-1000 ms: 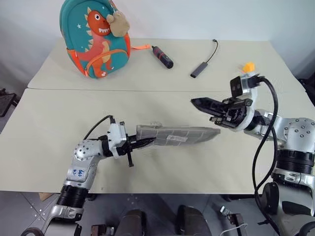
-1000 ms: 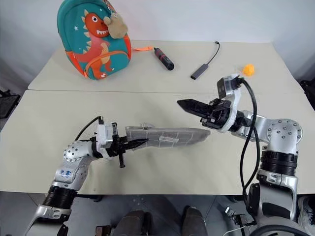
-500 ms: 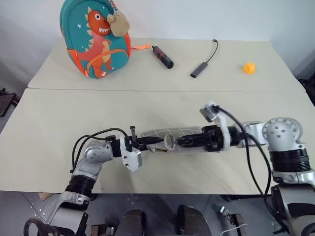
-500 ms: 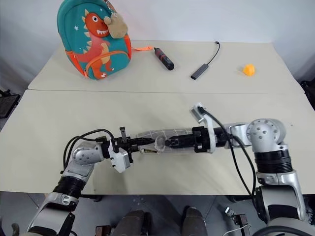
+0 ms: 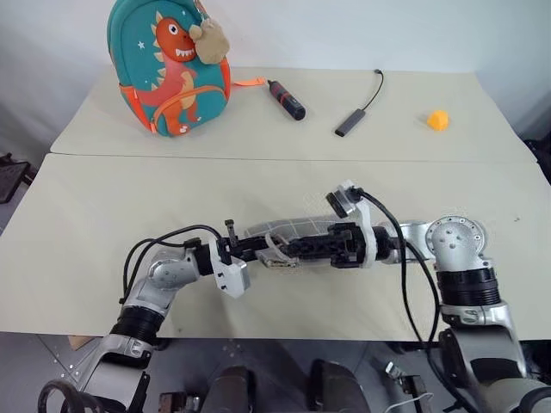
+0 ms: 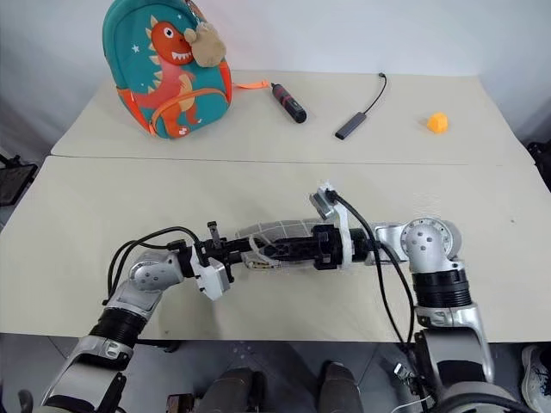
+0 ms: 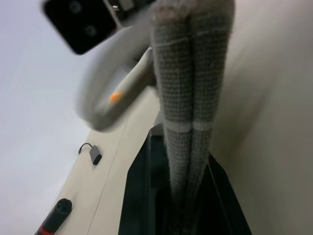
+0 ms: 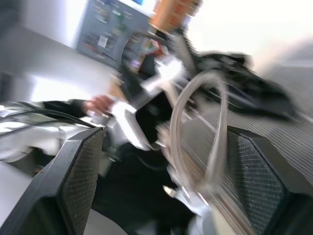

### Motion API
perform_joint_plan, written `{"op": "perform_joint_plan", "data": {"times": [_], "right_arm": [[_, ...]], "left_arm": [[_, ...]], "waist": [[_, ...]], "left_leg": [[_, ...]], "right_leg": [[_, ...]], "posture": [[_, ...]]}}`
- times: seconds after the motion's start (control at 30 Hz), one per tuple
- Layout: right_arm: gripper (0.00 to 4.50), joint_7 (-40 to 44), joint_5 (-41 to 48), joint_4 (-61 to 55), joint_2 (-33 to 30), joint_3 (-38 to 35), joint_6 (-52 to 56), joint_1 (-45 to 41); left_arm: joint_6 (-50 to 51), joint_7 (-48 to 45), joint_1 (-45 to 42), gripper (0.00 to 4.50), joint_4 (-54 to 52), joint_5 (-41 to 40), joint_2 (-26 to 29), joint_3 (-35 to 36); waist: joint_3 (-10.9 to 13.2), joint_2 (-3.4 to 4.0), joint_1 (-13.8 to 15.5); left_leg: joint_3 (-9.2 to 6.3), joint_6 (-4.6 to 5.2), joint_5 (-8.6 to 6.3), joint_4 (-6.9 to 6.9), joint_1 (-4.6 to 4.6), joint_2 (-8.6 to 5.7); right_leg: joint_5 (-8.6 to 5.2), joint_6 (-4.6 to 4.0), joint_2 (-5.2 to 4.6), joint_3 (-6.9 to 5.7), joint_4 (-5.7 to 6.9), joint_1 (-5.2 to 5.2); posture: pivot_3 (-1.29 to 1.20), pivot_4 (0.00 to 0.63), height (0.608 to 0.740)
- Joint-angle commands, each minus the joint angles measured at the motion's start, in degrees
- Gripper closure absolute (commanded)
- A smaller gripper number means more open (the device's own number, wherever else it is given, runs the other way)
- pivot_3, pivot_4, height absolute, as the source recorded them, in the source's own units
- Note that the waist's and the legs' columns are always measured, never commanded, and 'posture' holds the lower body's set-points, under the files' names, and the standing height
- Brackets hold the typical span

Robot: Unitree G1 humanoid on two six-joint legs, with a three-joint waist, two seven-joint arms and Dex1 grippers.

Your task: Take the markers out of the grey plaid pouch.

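Note:
The grey plaid pouch (image 5: 297, 227) is held roughly flat just above the near table, between my two arms. My left gripper (image 5: 255, 249) is shut on its left end; the left wrist view shows the fabric (image 7: 190, 73) pinched between the black fingers (image 7: 142, 196). My right gripper (image 5: 288, 250) points left along the pouch's near side, right up against my left gripper. In the right wrist view its fingers (image 8: 78, 181) stand wide open, with a pale loop (image 8: 195, 132) and the pouch's grid fabric between them. The markers are hidden.
On the far table stand a teal dinosaur backpack (image 5: 168, 64), a black-and-red cylinder tool (image 5: 284, 99), a dark adapter with a cable (image 5: 349, 122) and a small orange object (image 5: 437, 120). A seam (image 5: 129, 155) divides the two tables.
My right gripper has come down and leftward onto the pouch and opened. My left wrist has rolled, turning the pouch from its edge toward flat.

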Motion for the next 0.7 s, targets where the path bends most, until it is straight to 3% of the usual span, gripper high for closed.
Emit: {"op": "perform_joint_plan", "data": {"times": [0.03,0.1,0.43,0.7], "right_arm": [[0.78,-0.11,1.61,-2.03,0.75,-1.54,0.36,1.05],[1.19,-0.03,1.39,-2.50,1.01,-1.43,0.09,1.60],[4.46,3.38,-1.89,-4.06,0.97,0.06,-5.29,2.84],[4.46,4.81,-1.97,-1.55,0.73,-2.23,-7.37,2.10]], "left_arm": [[0.60,1.94,-1.10,4.50,-1.67,-1.03,0.48,0.03],[0.88,2.11,-1.20,4.50,-1.74,-1.32,0.70,-0.20],[2.63,2.50,-2.23,4.50,-1.60,-3.09,0.85,-0.42],[4.95,1.99,-1.66,4.50,-1.90,-6.12,0.71,-0.12]], "waist": [[0.00,0.00,-0.03],[0.00,0.00,-0.10],[0.00,0.00,-0.12],[0.00,0.00,-0.12]], "left_leg": [[0.00,0.00,0.00,0.00,0.00,0.00],[-0.01,0.00,0.00,0.00,0.00,0.01],[0.00,0.00,0.00,0.00,0.00,0.00],[0.00,0.00,0.00,0.00,0.00,0.00]], "right_leg": [[0.00,0.00,0.00,0.00,0.00,0.00],[0.00,0.00,0.00,-0.01,0.00,0.00],[0.00,0.00,0.00,0.00,0.00,-0.01],[0.00,0.00,0.00,0.00,0.00,0.00]], "posture": [[0.00,0.150,0.740],[0.00,0.150,0.740],[0.00,0.150,0.740],[0.00,0.150,0.740]]}}
